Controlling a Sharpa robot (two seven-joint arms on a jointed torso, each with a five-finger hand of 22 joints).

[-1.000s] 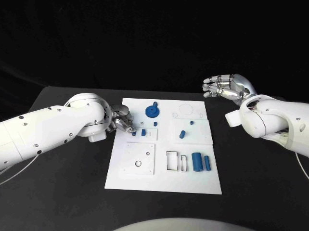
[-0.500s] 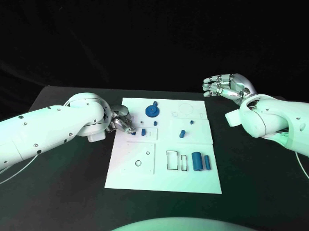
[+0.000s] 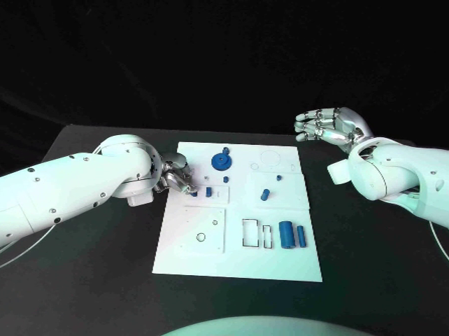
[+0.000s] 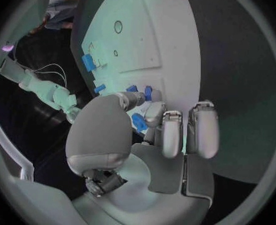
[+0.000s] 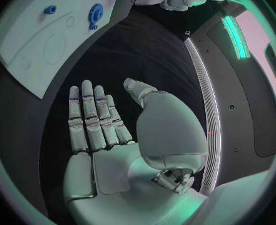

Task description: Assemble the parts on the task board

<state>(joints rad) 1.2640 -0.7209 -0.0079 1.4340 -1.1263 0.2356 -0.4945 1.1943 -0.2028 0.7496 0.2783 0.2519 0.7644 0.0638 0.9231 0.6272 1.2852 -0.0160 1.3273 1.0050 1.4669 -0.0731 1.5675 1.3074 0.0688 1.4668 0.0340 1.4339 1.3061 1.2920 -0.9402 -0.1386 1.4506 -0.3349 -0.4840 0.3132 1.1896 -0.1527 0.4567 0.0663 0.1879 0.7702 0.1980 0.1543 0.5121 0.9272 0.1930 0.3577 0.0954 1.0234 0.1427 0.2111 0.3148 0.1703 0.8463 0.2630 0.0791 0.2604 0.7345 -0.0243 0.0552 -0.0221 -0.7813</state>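
Seemingly, left hand (image 3: 177,175) pinched a small blue part (image 4: 138,122) at the task board (image 3: 235,262) near edge, right hand (image 3: 329,125) spread empty aloft; loose fingertip hold risked dropping it.

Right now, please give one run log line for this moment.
left hand: at task board left edge, touching small blue part | right hand: open, raised beyond board

Matt white task board (image 3: 240,245), seemingly plastic; smooth blue parts (image 3: 286,235); glossy metal hand (image 3: 327,126).
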